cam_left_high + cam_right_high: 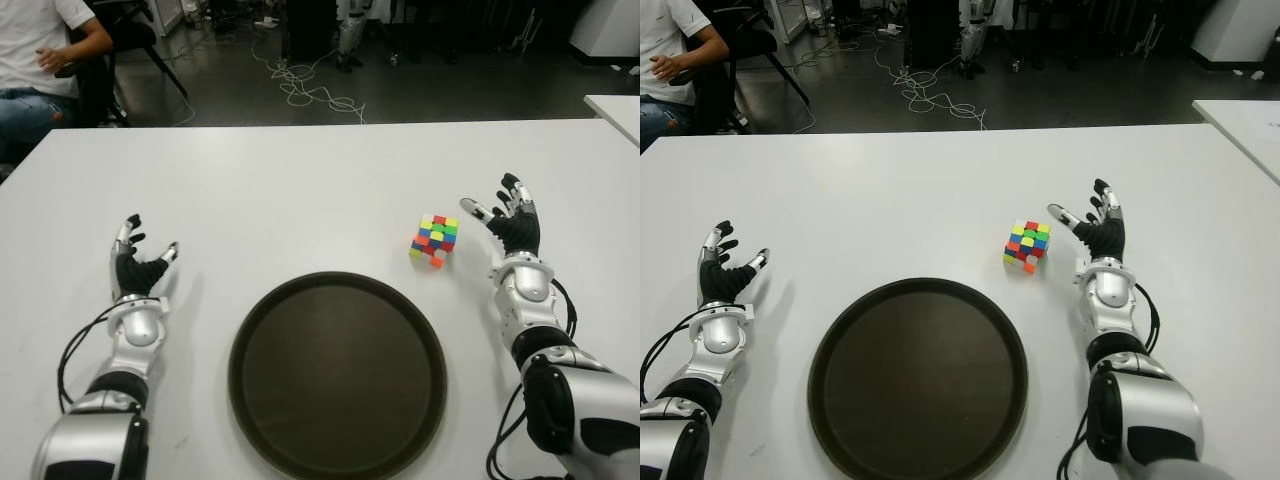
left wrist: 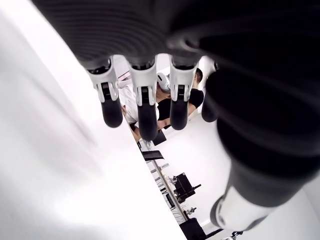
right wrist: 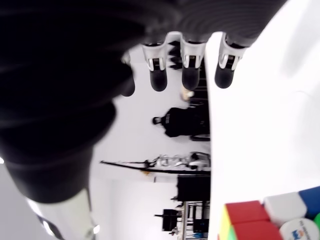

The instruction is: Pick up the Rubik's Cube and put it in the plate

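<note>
Rubik's Cube (image 1: pixel 434 240) on table (image 1: pixel 300 190); right robot hand (image 1: pixel 512 225) beside it, wide; left robot hand (image 1: pixel 138 268) wide

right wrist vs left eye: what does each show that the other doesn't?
Right wrist only: the open right hand's fingertips from close by, holding nothing.

Left eye only: the dark plate, empty; the left hand left of it, open; the right hand right of the cube, apart from it; a seated person at the far left.

Both: the Rubik's Cube on the white table.
</note>
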Motion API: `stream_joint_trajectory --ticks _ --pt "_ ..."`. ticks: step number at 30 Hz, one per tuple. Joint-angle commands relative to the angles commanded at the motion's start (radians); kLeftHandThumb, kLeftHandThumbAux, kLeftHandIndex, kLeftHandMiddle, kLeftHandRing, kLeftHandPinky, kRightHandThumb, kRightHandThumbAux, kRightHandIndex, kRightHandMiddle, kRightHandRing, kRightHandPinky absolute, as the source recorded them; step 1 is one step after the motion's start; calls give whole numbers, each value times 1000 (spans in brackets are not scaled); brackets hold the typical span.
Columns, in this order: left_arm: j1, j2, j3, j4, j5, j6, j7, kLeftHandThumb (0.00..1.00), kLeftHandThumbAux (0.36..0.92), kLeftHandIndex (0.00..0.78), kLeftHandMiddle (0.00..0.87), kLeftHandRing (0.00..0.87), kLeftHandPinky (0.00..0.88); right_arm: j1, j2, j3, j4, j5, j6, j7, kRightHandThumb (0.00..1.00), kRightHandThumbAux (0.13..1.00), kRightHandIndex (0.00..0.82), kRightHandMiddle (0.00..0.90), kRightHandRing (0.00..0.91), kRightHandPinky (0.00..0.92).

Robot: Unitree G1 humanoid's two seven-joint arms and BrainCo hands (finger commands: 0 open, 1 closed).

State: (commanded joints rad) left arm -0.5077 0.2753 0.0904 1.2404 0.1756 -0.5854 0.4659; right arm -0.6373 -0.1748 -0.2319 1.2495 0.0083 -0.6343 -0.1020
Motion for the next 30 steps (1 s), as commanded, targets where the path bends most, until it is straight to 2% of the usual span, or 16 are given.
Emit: stream_joint_trajectory --ticks 7,12,18,26,30 --pt "37 2 12 -37 -15 -36 -16 0 791 112 136 133 105 69 -14 40 -39 -61 -111 -88 0 828 12 16 0 2" --pt "68 0 13 -84 -16 -72 -21 0 773 116 131 128 102 115 -7 64 -78 -102 -168 -159 0 838 4 4 0 0" --pt "75 -6 29 -105 -41 -97 -59 12 777 114 129 124 104 122 2 74 -98 -108 -176 -193 0 855 0 0 0 0" --pt "81 -14 49 -122 -80 -103 -114 17 778 113 126 117 102 121 8 71 -101 -94 -180 -190 0 852 1 0 0 0" --pt "84 -18 60 -135 -101 -103 -144 28 779 113 127 117 102 124 4 84 -104 -114 -194 -202 0 851 0 0 0 0"
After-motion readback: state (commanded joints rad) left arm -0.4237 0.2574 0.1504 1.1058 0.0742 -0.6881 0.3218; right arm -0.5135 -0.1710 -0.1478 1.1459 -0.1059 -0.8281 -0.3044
